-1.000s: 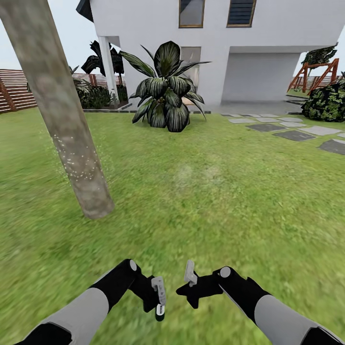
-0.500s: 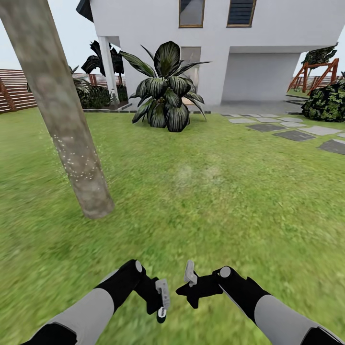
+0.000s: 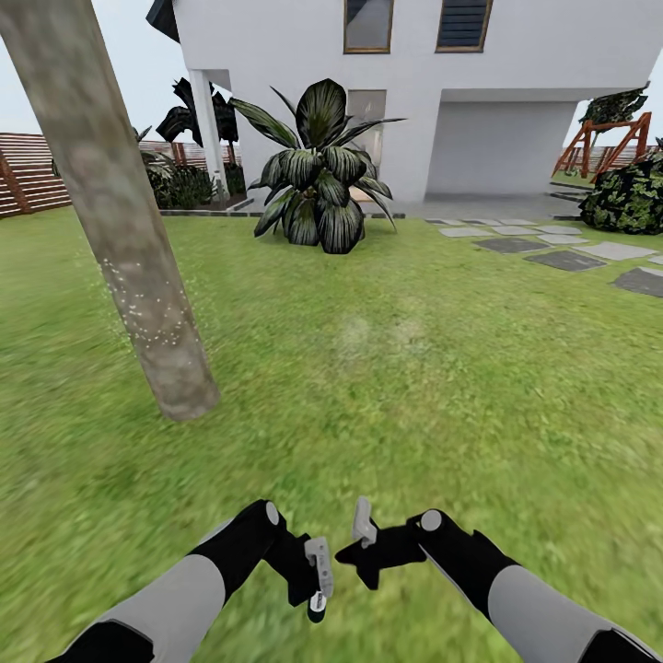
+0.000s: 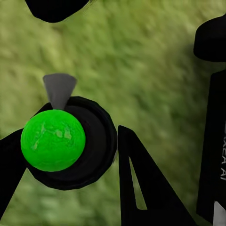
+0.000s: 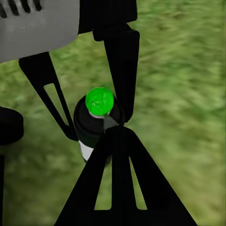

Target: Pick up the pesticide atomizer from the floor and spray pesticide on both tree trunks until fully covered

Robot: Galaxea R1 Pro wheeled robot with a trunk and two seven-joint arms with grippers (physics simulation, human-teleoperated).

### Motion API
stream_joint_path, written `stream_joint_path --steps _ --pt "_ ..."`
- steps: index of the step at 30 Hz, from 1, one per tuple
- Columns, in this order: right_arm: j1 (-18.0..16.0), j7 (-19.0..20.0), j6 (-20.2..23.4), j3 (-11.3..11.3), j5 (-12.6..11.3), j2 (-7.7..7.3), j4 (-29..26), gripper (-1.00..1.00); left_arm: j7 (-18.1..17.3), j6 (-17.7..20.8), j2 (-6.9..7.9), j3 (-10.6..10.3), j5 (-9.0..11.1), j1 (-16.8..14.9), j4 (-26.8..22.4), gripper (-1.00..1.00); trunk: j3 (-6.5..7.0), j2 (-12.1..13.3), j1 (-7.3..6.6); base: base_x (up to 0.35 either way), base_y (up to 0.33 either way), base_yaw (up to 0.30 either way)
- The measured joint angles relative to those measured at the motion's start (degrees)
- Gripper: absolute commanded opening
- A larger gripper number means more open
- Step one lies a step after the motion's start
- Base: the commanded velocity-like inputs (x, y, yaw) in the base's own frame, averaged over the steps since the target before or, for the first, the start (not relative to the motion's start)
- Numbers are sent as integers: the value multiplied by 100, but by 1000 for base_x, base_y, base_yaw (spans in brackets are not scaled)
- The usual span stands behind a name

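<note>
- The pesticide atomizer (image 3: 316, 603) is sitting low in the head view, held in the left gripper (image 3: 319, 578) just above the lawn (image 3: 414, 387) and between the two forearms.
- The left wrist view is showing what the head view is not: the atomizer (image 4: 70, 141) seen from above, a black round body with a bright green cap and a grey nozzle tip, with the black fingers (image 4: 141, 188) of the left gripper (image 4: 66, 162) lying against both sides of the body, clamped on it.
- The right wrist view is showing the same bottle (image 5: 96, 125) from the other side, including a white label band, with the left gripper's fingers (image 5: 120, 61) pressing on it.
- The right gripper (image 3: 362, 539) is pointing toward the left one, close beside it and apart from the bottle; whether its jaws are apart or together cannot be told.
- The tree trunk (image 3: 120, 230) is leaning at the left of the head view, with pale specks spotting its lower half.
- Beyond it, a broad-leaved dark plant (image 3: 318, 175) is standing before a white house (image 3: 414, 83); grey stepping stones (image 3: 562, 253) are lying to the right, a slatted fence (image 3: 32, 175) to the far left.
- Compared with one second ago, the left arm is standing further toward the right gripper and slightly lower, carrying the atomizer with it; the right gripper has edged toward it, and the camera view is unchanged.
</note>
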Motion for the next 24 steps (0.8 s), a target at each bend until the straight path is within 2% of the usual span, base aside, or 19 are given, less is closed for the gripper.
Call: stream_joint_path --steps 10,15,24 --pt "1 0 0 0 1 0 -20 -100 -13 -29 -17 0 60 0 -32 -100 0 0 0 0 0 0" --pt "1 0 0 0 1 0 -21 -100 -34 -35 -63 3 166 0 -31 -100 0 0 0 0 0 0" --pt "0 0 0 1 1 0 -28 -100 -31 -37 -95 8 179 -5 -3 -100 0 0 0 0 0 0"
